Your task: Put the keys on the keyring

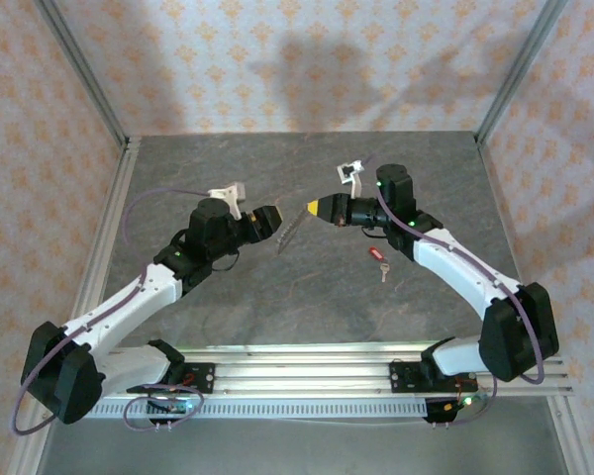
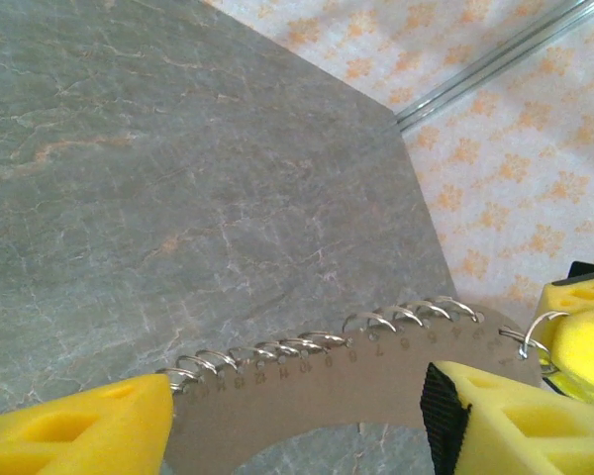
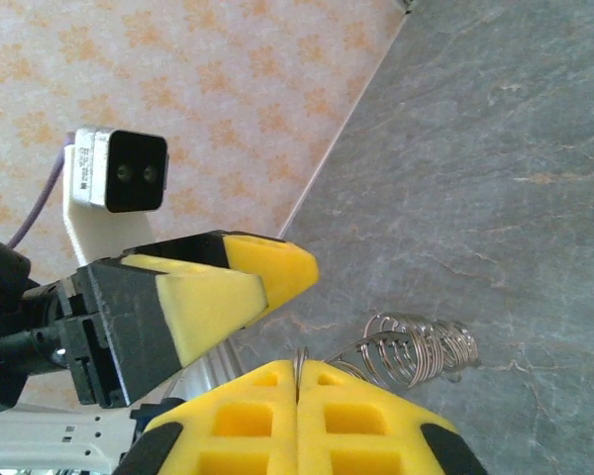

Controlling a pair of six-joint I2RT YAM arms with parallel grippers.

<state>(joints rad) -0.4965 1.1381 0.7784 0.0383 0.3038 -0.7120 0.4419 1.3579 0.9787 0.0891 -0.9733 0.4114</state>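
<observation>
- Top external: the key (image 1: 377, 255) lies on the grey stone-look tabletop (image 1: 277, 307) by my right arm. It looks tiny, light and slippery, so I'd pinch its red plastic head. The keyring (image 1: 289, 236) is held aloft.
- Left wrist: my left end effector (image 2: 299, 396) is open by the keyring's stiff beige band, which is strung with springy wire loops (image 2: 376, 322).
- Right wrist: my right end effector (image 3: 297, 371) is pinched together on one thin loop.

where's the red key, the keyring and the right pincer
red key (image 1: 378, 255): top view, on its red head
keyring (image 2: 307, 381): left wrist view, on its beige numbered band
right pincer (image 3: 297, 381): right wrist view, between its shut yellow tips
</observation>
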